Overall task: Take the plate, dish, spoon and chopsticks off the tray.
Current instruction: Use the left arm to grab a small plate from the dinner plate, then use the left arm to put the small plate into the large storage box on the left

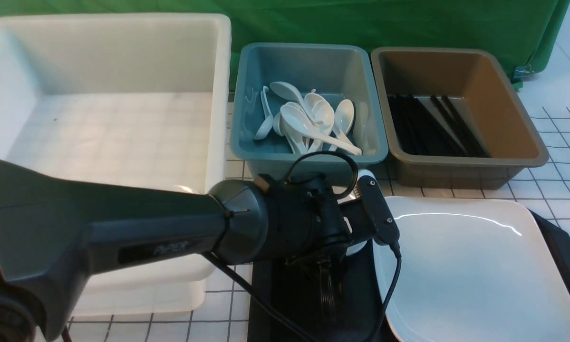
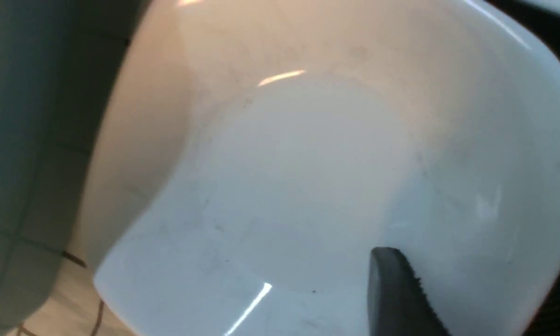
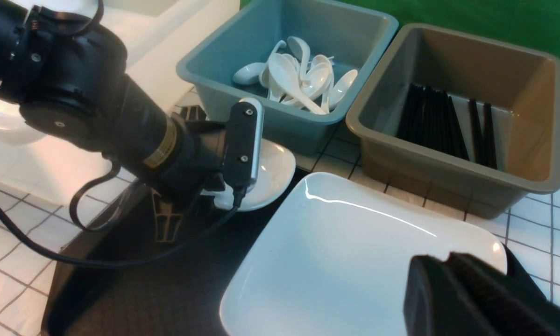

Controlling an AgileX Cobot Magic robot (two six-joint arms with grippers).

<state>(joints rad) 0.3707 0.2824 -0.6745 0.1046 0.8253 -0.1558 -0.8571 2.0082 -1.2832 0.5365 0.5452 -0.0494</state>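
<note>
**Over the tray's [image 1: 560, 247] far left corner, an arm meets the small dish [image 3: 272, 172]**

Lying crosswise, the left arm [image 1: 123, 232] has its left fingers [image 2: 396, 298] at the white dish, one tip inside it; whether they have closed on the rim cannot be told. The big squarish plate [image 1: 470, 266] lies flat on the tray's right part, far edge running side to side. The right fingers [image 3: 485, 298] are nearly shut, high above the table, holding nothing. Behind, spoons [image 1: 308, 121] heap in a blue tub [image 1: 308, 159], handles mostly nearward; chopsticks [image 1: 432, 128] in a brown tub [image 1: 465, 173] run front to back.
</note>
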